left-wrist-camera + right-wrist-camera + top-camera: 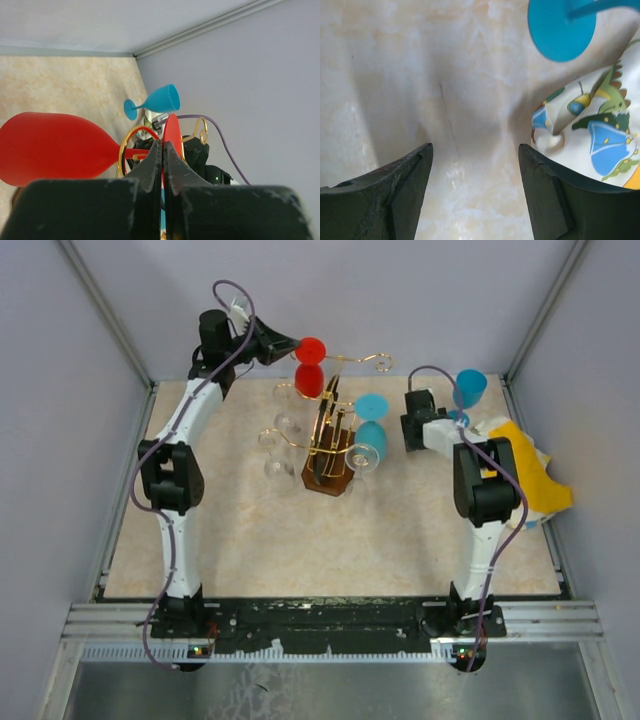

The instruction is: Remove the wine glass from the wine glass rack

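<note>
While it is partly hiding the stem, the left gripper (163, 146) is clenching the wine glass (50, 147) beside the wine glass rack's (327, 472) top; the right gripper (475, 150) is gaping.

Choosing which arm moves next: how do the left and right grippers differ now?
The left gripper has its fingers shut on the red wine glass near its foot; the right gripper has them open and empty. The left is by the top hooks of the wine glass rack; the right is over the table beside a printed cloth. Both are black.
</note>
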Controlling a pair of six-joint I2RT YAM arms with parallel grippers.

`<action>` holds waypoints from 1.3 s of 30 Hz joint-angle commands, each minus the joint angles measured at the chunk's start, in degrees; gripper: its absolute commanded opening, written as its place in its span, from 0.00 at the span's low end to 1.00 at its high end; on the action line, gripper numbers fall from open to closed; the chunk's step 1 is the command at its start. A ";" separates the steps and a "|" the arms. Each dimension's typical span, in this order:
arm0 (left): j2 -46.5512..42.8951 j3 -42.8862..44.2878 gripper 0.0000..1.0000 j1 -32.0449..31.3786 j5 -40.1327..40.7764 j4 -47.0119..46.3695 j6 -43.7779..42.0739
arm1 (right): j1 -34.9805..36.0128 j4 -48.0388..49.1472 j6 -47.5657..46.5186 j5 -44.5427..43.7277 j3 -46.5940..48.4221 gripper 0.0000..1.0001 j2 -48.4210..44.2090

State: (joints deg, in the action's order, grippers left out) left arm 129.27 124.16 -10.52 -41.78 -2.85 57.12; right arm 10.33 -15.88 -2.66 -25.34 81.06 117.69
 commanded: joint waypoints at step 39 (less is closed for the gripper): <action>-18.20 -12.85 0.00 15.21 1.75 9.34 -14.54 | -6.71 -16.60 32.86 49.12 -0.50 0.64 -40.29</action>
State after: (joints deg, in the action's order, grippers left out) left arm 114.83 109.36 2.79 -42.61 3.53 47.05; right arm 5.15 -38.33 25.78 18.41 79.70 81.76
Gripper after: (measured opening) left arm 0.007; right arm 0.649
